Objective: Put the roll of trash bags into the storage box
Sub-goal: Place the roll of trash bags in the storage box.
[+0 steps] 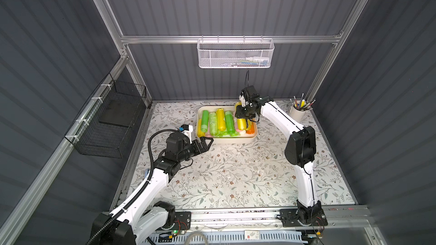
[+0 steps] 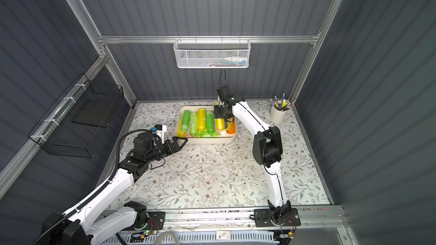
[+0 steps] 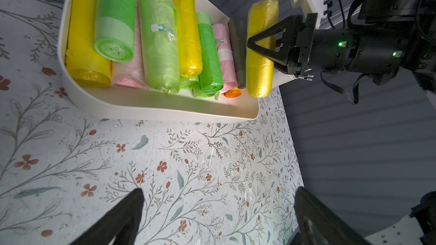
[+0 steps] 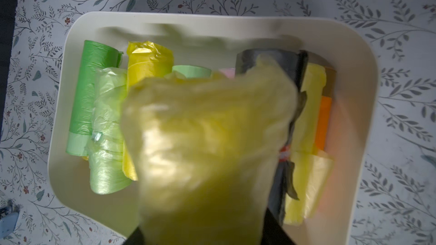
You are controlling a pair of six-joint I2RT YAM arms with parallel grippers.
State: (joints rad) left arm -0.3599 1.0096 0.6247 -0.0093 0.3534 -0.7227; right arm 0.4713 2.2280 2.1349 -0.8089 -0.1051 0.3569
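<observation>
On the far left I'm seeing a black wire basket (image 1: pixel 111 119) hanging on the side rail, clear of the flowered worktop (image 1: pixel 236 175). My left hand (image 1: pixel 209 144) is hovering low over the worktop just beside the near left corner of the storage box (image 1: pixel 226 140). Its fingers (image 3: pixel 132 206) are standing wide apart and grasping nothing.

The storage box is sitting toward the back of the worktop, and green, yellow, pink, black and orange rolls (image 3: pixel 160 43) are lying side by side in it, some stacked on others. Above it, a white mesh basket (image 1: pixel 236 53) is hanging from the back rail.

Over the right end of the box, my right hand (image 3: pixel 259 45) is reaching down and clenching a yellow roll of trash bags (image 3: pixel 259 74) around its middle. The roll is lying parallel to the others, above the black one at that end. I cannot tell whether it is touching the rolls beneath it. In the right wrist view it is filling the lower middle of the frame, blurred, with the box underneath.

At the far right back corner a cup of pens (image 1: pixel 298 111) is standing, well apart from the box.
</observation>
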